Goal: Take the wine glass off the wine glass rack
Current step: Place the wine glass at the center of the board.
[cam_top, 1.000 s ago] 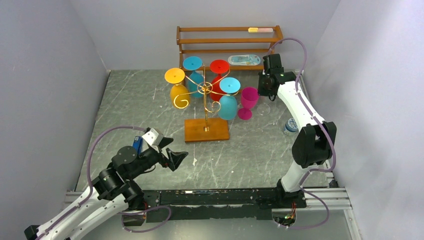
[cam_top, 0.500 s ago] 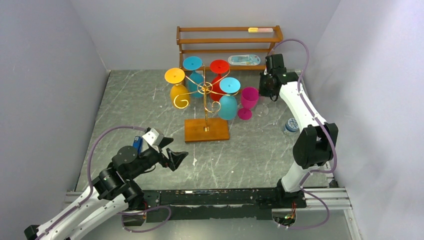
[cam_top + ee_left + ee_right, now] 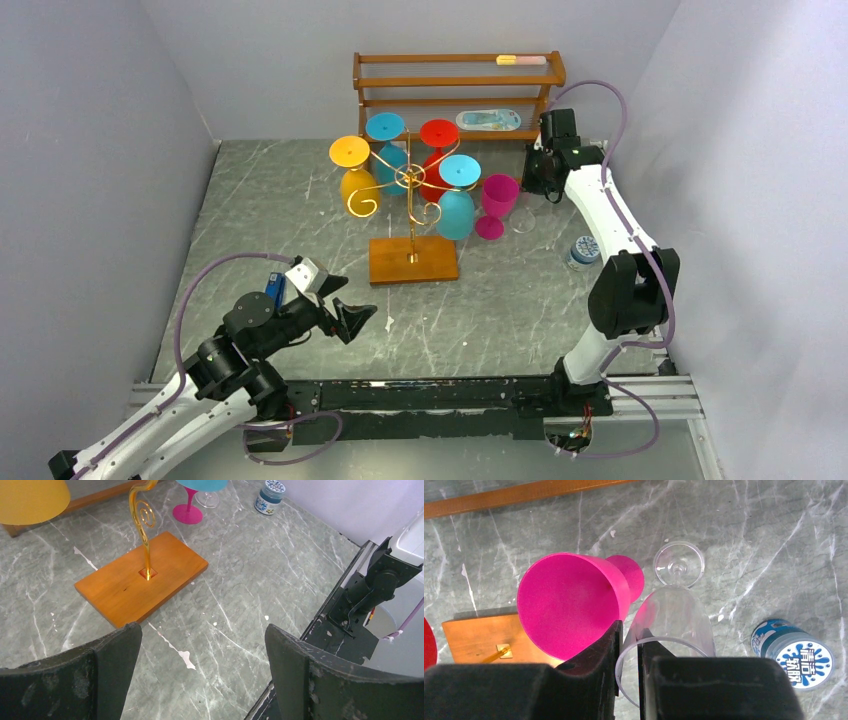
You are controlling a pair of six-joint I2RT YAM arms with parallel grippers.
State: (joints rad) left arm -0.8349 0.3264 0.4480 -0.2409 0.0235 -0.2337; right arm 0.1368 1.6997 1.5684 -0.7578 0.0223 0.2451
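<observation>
The gold wine glass rack (image 3: 409, 178) stands mid-table on its brown wooden base (image 3: 413, 260). Yellow (image 3: 355, 178), blue (image 3: 386, 140), red (image 3: 438, 150) and light-blue (image 3: 456, 205) glasses hang upside down from it. A pink glass (image 3: 497, 200) stands upright on the table to its right. My right gripper (image 3: 629, 630) is shut on the rim of a clear wine glass (image 3: 676, 612), one finger inside the bowl and one outside, right beside the pink glass (image 3: 569, 605). My left gripper (image 3: 202, 630) hangs open and empty over the front of the table, short of the rack's base (image 3: 140, 577).
A three-tier brown wooden shelf (image 3: 455, 85) stands against the back wall with a flat packet on it. A small blue-and-white jar (image 3: 794, 655) sits on the table to the right of the clear glass. Walls close in on both sides.
My right wrist has shifted a little to the right, still gripping the clear glass. The left arm has not moved.
</observation>
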